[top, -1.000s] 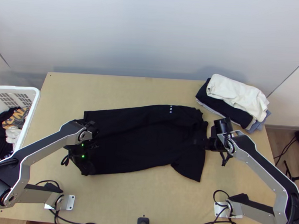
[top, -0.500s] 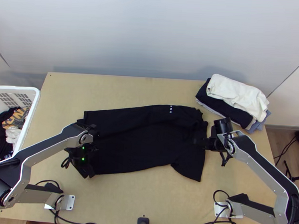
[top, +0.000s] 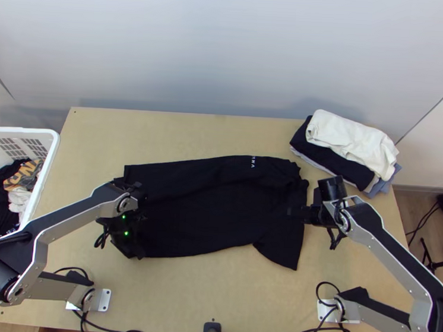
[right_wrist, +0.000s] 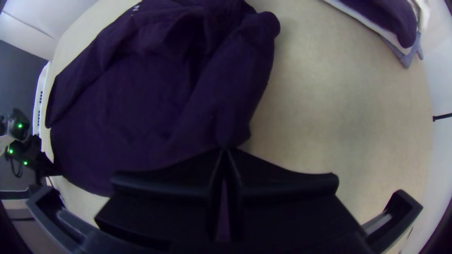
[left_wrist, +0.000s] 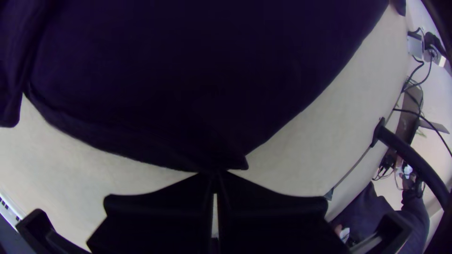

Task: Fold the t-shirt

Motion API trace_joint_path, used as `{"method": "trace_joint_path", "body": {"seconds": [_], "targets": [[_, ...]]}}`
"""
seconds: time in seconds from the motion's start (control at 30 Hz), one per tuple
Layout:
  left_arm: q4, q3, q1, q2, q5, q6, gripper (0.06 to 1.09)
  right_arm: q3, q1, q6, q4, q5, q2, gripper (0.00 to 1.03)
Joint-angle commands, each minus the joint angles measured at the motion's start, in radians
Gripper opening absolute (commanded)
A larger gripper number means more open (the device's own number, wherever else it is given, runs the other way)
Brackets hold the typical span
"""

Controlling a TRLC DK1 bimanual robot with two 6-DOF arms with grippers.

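The black t-shirt (top: 207, 216) is lying lengthwise across the wooden table (top: 203, 296), fairly flat over most of its body and rumpling into folds near its right end, with a sleeve (top: 282, 249) spreading toward the table's near edge. The left arm (top: 70, 217) is bending at its elbow out beyond the shirt's left end and angling inward, its forearm sloping to the wrist over that end. The left gripper (top: 136, 252) is sitting at the shirt's near left corner, its flat fingers (left_wrist: 160, 204) pressing together at the tips and pinching the corner of the cloth. The right arm (top: 389, 252) is bending likewise beyond the shirt's right end, its forearm angling inward to a wrist just beside that end. The right gripper (top: 291, 211) is pointing in over the shirt's right end, its fingertips (right_wrist: 207, 164) closing on a bit of cloth at that edge.
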Motion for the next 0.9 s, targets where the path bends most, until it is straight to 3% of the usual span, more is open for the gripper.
{"method": "trace_joint_path", "body": {"seconds": [0.0, 0.37, 0.87], "targets": [[-0.033, 0.066, 0.124, -0.005, 0.007, 0.074, 0.1, 0.012, 0.007, -0.023, -0.037, -0.045, -0.061, 0.03], [-0.065, 0.172, 0.308, 0.032, 0.005, 0.168, 0.1, 0.038, -0.159, -0.116, -0.02, -0.048, 0.032, 0.03], [-0.064, 0.405, 0.348, 0.11, 0.021, 0.04, 0.1, 0.367, -0.093, -0.112, -0.138, -0.074, 0.175, 0.03]]}}
